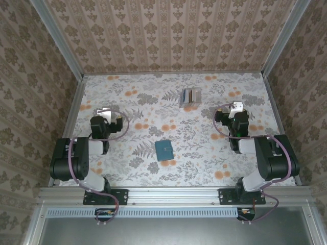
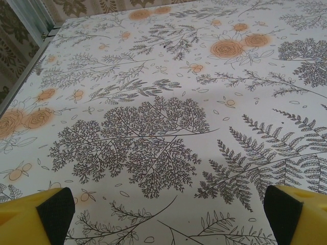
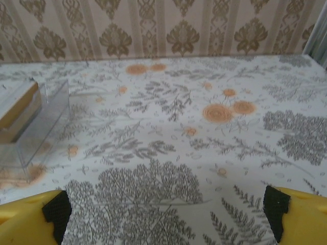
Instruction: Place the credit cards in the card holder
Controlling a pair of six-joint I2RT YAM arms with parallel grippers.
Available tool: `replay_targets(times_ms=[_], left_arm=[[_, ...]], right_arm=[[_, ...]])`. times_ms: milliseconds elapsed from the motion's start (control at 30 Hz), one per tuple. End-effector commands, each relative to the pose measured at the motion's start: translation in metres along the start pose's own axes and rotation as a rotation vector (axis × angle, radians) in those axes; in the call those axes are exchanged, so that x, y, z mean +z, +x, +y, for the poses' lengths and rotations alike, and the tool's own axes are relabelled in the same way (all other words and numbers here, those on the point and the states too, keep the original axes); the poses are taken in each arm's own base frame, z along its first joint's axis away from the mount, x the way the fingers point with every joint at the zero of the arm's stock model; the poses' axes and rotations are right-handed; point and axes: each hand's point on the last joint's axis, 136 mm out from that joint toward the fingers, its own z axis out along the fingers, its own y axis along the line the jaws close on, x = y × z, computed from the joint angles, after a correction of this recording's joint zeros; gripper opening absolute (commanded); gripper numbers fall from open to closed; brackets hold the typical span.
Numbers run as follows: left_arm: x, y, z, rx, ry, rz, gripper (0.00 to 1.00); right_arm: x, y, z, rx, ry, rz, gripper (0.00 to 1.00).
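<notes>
Cards [image 1: 190,95] stand on edge in a clear box [image 1: 190,104]. The box is beyond the wallet [image 1: 164,150] and a bit to its right, well apart from it. From the top view the cards read as grey, blue and tan stripes; can't count them. In the right wrist view the box is at the left edge with one tan card edge showing through the plastic, the rest blurred.

Wallet lies flat mid-surface [image 1: 204,153], teal face up, turned slightly off square. Nothing touches it.

Left jaws: left of the wallet and slightly beyond it, well apart. Wide open, nothing between them. Yellow fingers with black pads [image 2: 56,212] sit at the bottom corners of the left wrist view, over bare floral print.

Right jaws: right of the wallet and beyond it, well apart. Also wide open and empty, with the same yellow fingers and black pads [image 3: 57,212]. They point at the far wall, box off to their left.

Left arm [image 1: 71,159] and right arm [image 1: 271,155] are folded, elbows out to either side of the wallet, on its near side.

Surface print is grey ferns with orange blooms; the walls are patterned wallpaper.
</notes>
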Motion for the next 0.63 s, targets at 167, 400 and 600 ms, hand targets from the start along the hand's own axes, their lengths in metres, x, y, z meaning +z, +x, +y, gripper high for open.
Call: replay_targets(times_ms=[167, 400, 600], left_arm=[[0.0018, -0.0171, 0.0038, -0.023, -0.016, -0.048, 1.0], [0.0017, -0.0176, 0.0033, -0.023, -0.015, -0.049, 1.0], [0.0018, -0.0172, 0.0029, -0.023, -0.014, -0.048, 1.0]], right_arm=[[-0.0016, 0.0099, 0.0033, -0.021, 0.0, 0.043, 1.0], [-0.0017, 0.0097, 0.0034, -0.021, -0.001, 0.043, 1.0], [-0.0024, 0.009, 0.0032, -0.02, 0.0, 0.037, 1.0]])
